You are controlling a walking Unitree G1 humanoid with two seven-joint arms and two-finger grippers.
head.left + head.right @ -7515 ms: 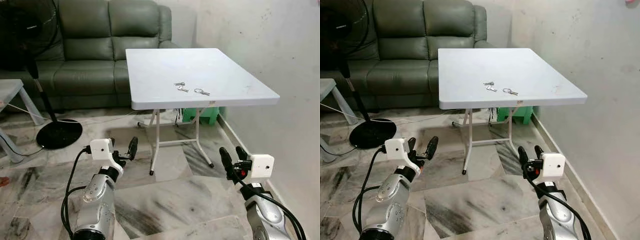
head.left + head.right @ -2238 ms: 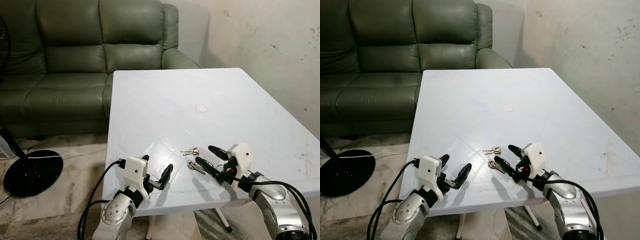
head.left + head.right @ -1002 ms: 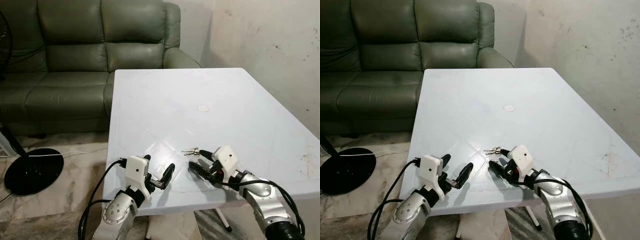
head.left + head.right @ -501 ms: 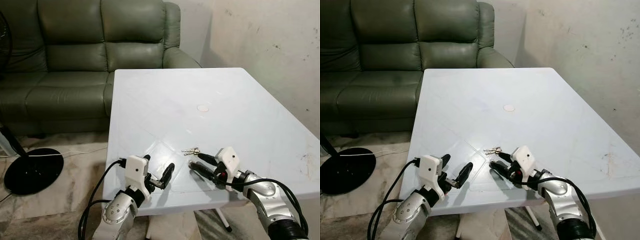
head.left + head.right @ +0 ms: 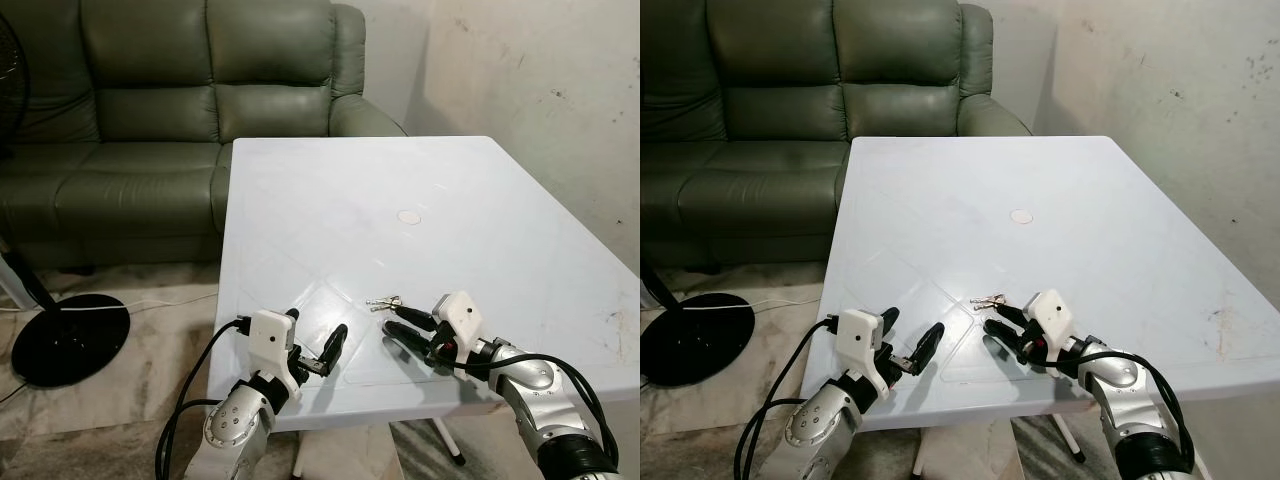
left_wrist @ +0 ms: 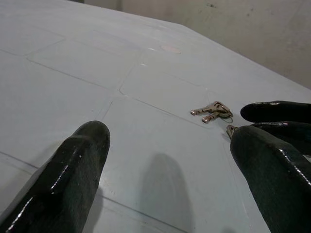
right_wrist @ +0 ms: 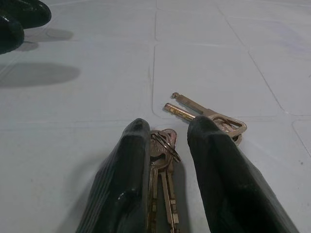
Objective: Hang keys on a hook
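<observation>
A small bunch of brass-coloured keys on a ring lies flat on the smooth white table, between the two glossy black fingers of the right gripper, which stand slightly apart on either side of it. Just beyond them lies a second set of slim metal keys. The left gripper hovers near the table's front edge, fingers wide apart and holding nothing.
</observation>
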